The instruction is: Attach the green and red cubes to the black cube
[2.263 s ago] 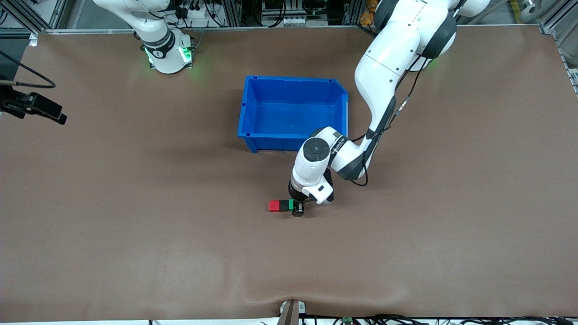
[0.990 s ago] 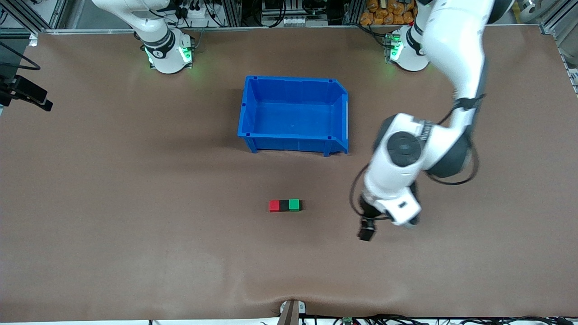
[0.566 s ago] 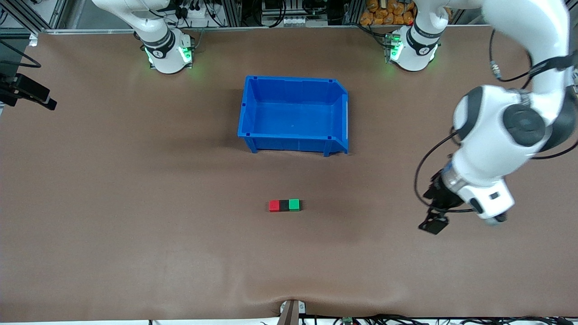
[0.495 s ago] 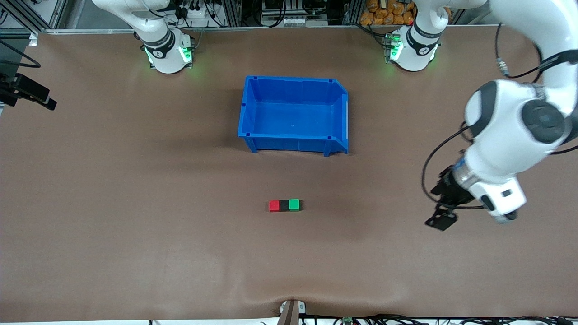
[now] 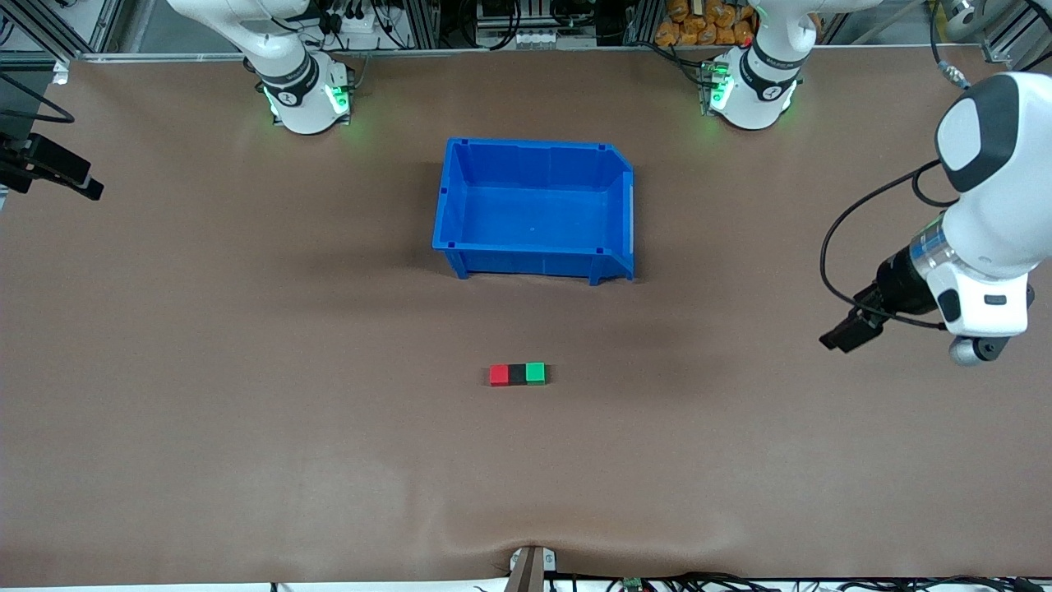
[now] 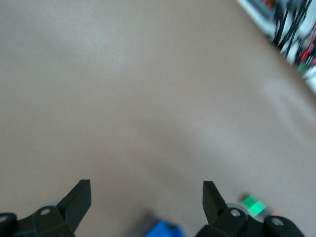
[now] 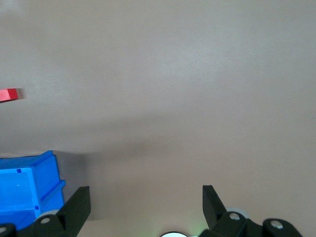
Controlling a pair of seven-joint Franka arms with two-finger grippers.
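The red cube (image 5: 499,375), black cube (image 5: 517,375) and green cube (image 5: 536,373) lie touching in one row on the brown table, black in the middle, nearer to the front camera than the blue bin. Nothing holds them. My left gripper (image 5: 840,337) hangs open and empty in the air over the left arm's end of the table, well apart from the row. In the left wrist view its gripper (image 6: 145,191) is over bare table, with the green cube (image 6: 254,205) small in a corner. My right gripper (image 5: 86,187) waits open at the right arm's end; the right wrist view's gripper (image 7: 145,195) holds nothing, with the red cube (image 7: 8,94) at the edge.
An empty blue bin (image 5: 532,261) stands mid-table, between the row of cubes and the arms' bases; it shows too in the right wrist view (image 7: 29,187). The brown mat has a slight ripple near the front edge.
The left arm has let go of the green cube, lifted, and swung away toward its own end of the table. The three cubes have stayed in their row. The right arm has barely moved.
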